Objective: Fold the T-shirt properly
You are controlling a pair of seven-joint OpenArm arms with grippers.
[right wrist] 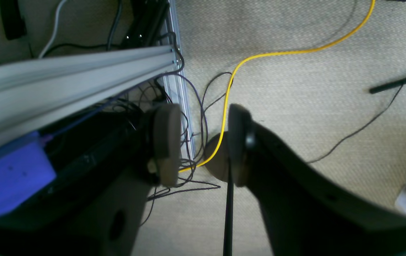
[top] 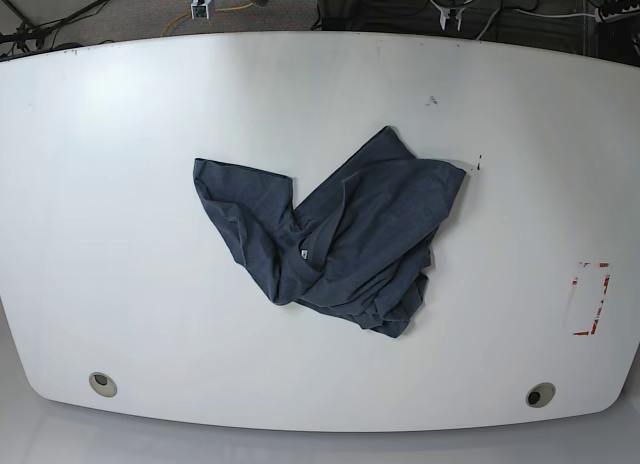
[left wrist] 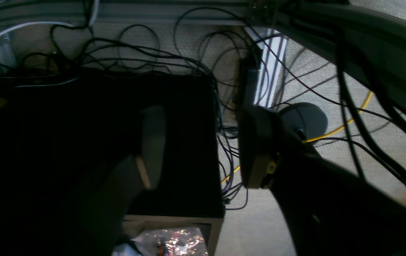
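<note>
Two open tools, both empty

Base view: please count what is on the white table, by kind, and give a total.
T-shirt, dark slate-blue, crumpled: 1
Round holes in the table top, near its front edge: 2
Red-marked rectangle on the table: 1
Small dark marks on the surface: 2
Total: 6

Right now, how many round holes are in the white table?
2: one hole near the front left corner of the table, another hole near the front right corner. The T-shirt may hide more.
</note>
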